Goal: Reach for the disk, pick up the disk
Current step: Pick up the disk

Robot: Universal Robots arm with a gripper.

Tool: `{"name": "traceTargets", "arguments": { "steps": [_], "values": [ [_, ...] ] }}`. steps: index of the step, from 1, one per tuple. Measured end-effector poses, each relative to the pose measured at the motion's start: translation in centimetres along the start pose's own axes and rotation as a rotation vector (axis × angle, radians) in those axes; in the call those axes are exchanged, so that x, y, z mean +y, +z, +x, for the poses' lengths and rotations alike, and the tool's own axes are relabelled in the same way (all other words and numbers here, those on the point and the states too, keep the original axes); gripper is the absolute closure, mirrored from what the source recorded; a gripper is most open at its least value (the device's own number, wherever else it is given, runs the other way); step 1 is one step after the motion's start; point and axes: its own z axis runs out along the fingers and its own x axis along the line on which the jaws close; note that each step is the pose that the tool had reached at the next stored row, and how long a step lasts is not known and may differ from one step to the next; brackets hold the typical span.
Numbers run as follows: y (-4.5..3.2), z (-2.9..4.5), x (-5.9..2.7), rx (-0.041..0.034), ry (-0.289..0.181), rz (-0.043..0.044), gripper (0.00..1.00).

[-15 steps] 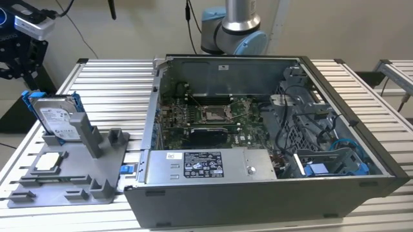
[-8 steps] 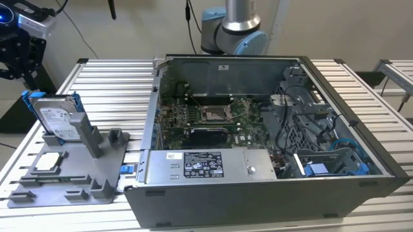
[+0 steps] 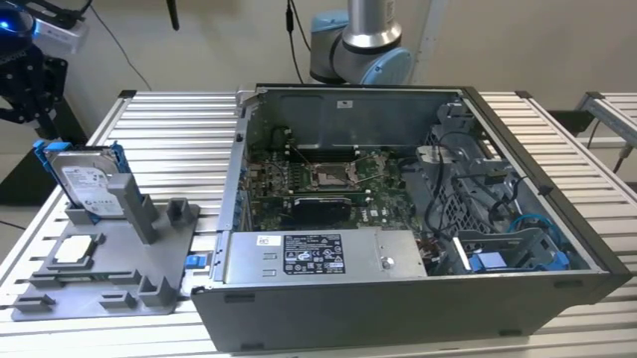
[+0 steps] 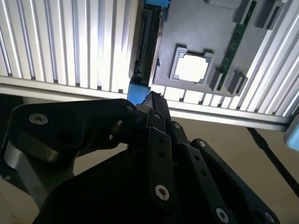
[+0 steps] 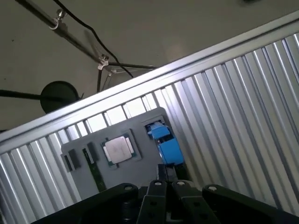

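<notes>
The disk [image 3: 88, 183], a silver drive with a white label and a blue frame, stands on edge in a slot of the grey fixture plate [image 3: 110, 268] at the exterior view's left. My black gripper [image 3: 17, 112] hangs in the air above and beyond it, apart from it. In the second wrist view the disk [image 4: 145, 46] shows edge-on past the gripper [image 4: 152, 96]. In the first wrist view its blue frame [image 5: 167, 143] lies just beyond the gripper [image 5: 164, 170]. The fingers meet at their tips, shut on nothing.
An open computer case [image 3: 398, 224] stands in the middle of the slatted metal table [image 3: 179, 134]. On the fixture plate a small square silver chip [image 3: 77, 250] lies flat, with grey posts [image 3: 139, 212] beside the disk. A green memory stick [image 4: 235, 44] lies beside the chip.
</notes>
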Motion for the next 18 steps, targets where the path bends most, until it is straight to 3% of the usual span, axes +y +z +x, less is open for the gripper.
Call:
{"name": "traceTargets", "arguments": {
  "steps": [7,12,15,17,18],
  "values": [
    [0.06,-0.12,0.05,0.004,-0.114,0.0004,1.0],
    [0.1,-0.34,0.13,0.0041,-0.133,0.0019,1.0],
    [0.28,-0.78,0.48,0.0025,-0.142,0.0071,1.0],
    [0.49,-0.68,0.83,0.0024,-0.145,0.008,1.0],
    [0.58,-0.63,0.95,0.0025,-0.145,0.008,0.0]
  ]
}}
